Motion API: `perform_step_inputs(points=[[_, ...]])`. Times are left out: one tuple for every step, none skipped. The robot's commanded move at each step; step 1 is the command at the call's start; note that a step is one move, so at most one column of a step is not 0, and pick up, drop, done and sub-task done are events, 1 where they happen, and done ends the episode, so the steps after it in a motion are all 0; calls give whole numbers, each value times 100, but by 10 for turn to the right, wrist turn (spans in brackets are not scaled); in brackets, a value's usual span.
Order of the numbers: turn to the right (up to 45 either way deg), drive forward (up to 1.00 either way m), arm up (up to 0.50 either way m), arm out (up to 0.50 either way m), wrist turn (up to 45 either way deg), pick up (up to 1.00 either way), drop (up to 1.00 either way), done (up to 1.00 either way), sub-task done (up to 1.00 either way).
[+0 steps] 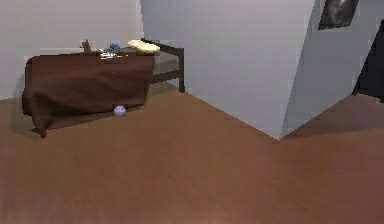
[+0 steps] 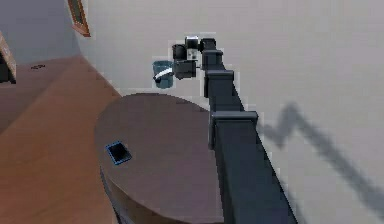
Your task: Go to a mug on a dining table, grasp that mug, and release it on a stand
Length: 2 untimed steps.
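**A:** Where is the small blue-grey mug (image 2: pixel 160 73) sitting right now?

**B:** It isn't sitting on anything. In the arm side view it is hanging just past the far edge of the round brown wooden desk (image 2: pixel 165 140), clear of the desk's top, with the pale wall (image 2: pixel 300 50) showing behind it.

**A:** And the gripper?

**B:** The dark two-finger gripper (image 2: pixel 174 68) is showing beyond that same far edge of the desk. The mug is hanging right at its finger end, on the side away from the two white marker squares (image 2: pixel 200 45). So the gripper is holding the mug.

**A:** Is anything lying on the desk?

**B:** A small flat dark thing with a blue border (image 2: pixel 119 152) is lying near the desk's left rim, well apart from the mug.

**A:** What about the arm?

**B:** The dark square arm (image 2: pixel 235 130) is reaching along the desk's right side towards its far edge.
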Motion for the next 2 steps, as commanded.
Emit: perform_step_inputs(points=[[0,0,-30,0,0,0,0,0,0],[0,0,0,0,0,0,100,0,0]])
